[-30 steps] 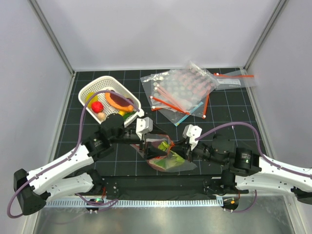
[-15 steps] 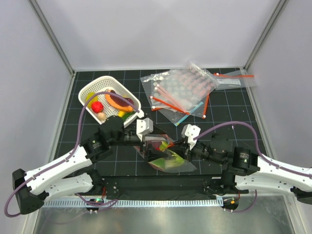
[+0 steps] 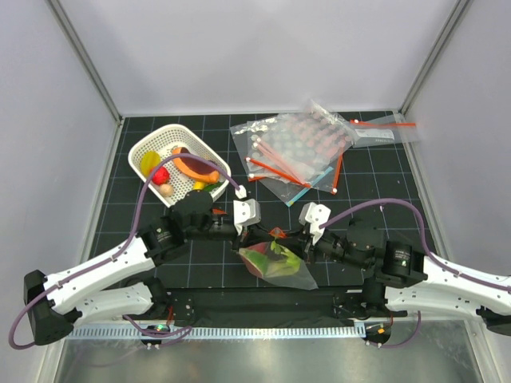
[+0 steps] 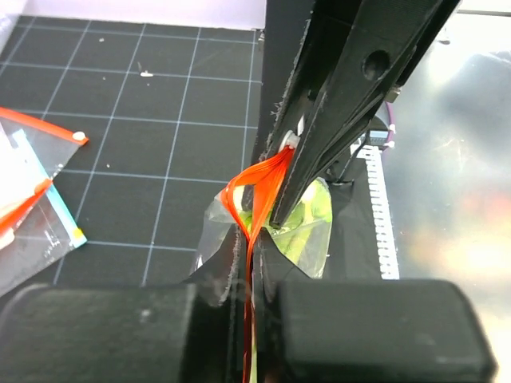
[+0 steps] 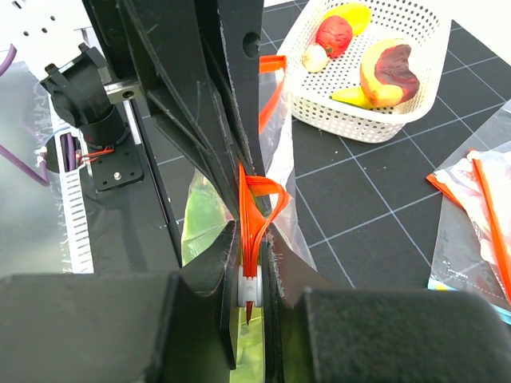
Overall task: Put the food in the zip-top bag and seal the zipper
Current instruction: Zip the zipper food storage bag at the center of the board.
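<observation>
Basket (image 3: 142,144): white and slotted, at the far left of my mat, holding red, yellow, beige and orange-maroon toy pieces (image 3: 194,166).
Spare bags (image 3: 299,152): clear with orange-red strips, heaped far centre-right, well apart from the basket.
Mat (image 3: 375,185): black with a white grid, under my work area only.

Overhead view looking down, wrist views close, facing each other, sharing the zipper (image 4: 257,183)
</observation>
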Motion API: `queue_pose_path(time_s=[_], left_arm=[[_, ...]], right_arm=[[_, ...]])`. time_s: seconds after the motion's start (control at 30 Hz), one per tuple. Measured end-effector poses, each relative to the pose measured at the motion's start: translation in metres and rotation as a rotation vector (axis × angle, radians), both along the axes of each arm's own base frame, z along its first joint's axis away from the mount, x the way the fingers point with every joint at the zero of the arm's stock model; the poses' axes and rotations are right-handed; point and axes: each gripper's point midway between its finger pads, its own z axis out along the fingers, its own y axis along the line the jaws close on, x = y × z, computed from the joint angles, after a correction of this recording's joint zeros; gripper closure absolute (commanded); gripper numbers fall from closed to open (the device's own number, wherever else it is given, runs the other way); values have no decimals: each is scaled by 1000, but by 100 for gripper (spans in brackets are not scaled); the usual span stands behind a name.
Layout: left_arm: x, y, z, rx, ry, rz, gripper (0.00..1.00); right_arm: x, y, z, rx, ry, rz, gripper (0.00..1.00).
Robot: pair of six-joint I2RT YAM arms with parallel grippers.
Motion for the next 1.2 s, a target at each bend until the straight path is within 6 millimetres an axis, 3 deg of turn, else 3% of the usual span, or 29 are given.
queue_pose_path(time_s=[0.1, 0.2, 0.37, 0.5, 0.7, 0.9, 1.2], left_arm=[[0, 0, -1, 5, 0, 2, 100], [0, 0, -2, 8, 1, 3, 100], [2, 1, -2, 7, 0, 17, 100], [3, 1, 1, 1, -3, 23, 100], [-1, 6, 2, -24, -7, 27, 100], [-4, 11, 5, -42, -8, 32, 100], [-2, 16, 3, -50, -18, 56, 100]], right_arm=[[1, 1, -2, -6, 2, -2, 92], [1, 2, -3, -8, 4, -3, 83], [3, 2, -2, 9, 5, -17, 62], [5, -1, -2, 35, -1, -31, 38], [7, -3, -4, 64, -5, -52, 27], [8, 0, -7, 81, -8, -52, 24], [6, -7, -4, 124, -21, -52, 33]])
